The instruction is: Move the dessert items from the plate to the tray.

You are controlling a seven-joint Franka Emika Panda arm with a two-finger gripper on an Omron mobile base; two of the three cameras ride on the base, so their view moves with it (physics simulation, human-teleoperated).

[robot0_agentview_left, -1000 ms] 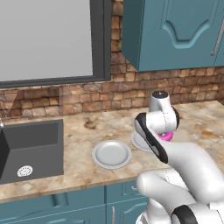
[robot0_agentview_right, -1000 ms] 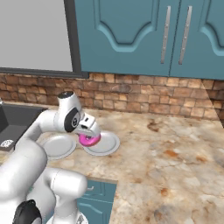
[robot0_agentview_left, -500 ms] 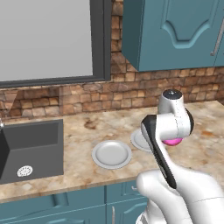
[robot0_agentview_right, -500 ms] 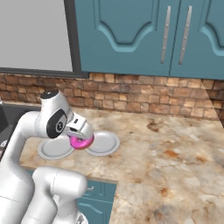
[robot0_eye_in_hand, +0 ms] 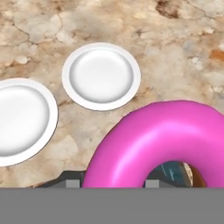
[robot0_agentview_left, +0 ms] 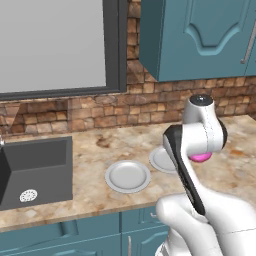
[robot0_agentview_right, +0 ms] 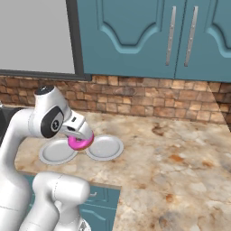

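1. The jaws pinch a pink-iced ring doughnut (robot0_agentview_right: 80, 143); the gripper (robot0_agentview_right: 81, 139) holds it in the air above the table (robot0_agentview_right: 180, 180), between the two plates as seen from the right base view.
2. In the hand view the doughnut (robot0_eye_in_hand: 170, 144) fills the lower right, close to the camera, with the table's mottled stone surface (robot0_eye_in_hand: 183, 65) below it.
3. In the left base view only a sliver of the doughnut (robot0_agentview_left: 202, 157) shows, under the white wrist of the arm (robot0_agentview_left: 200, 132).
4. Two round pale grey plates lie flat on the table, just beside each other and not touching: the left plate (robot0_agentview_right: 57, 152) and the right plate (robot0_agentview_right: 106, 147). Both look bare.
5. In the hand view the same two plates show as one whole plate (robot0_eye_in_hand: 101, 76) and one cut by the left edge (robot0_eye_in_hand: 22, 120).
6. A dark sink (robot0_agentview_left: 35, 170) is set into the table left of the plates.
7. A brick wall (robot0_agentview_right: 149, 101) runs behind the table, with teal cabinets (robot0_agentview_right: 149, 36) above it.
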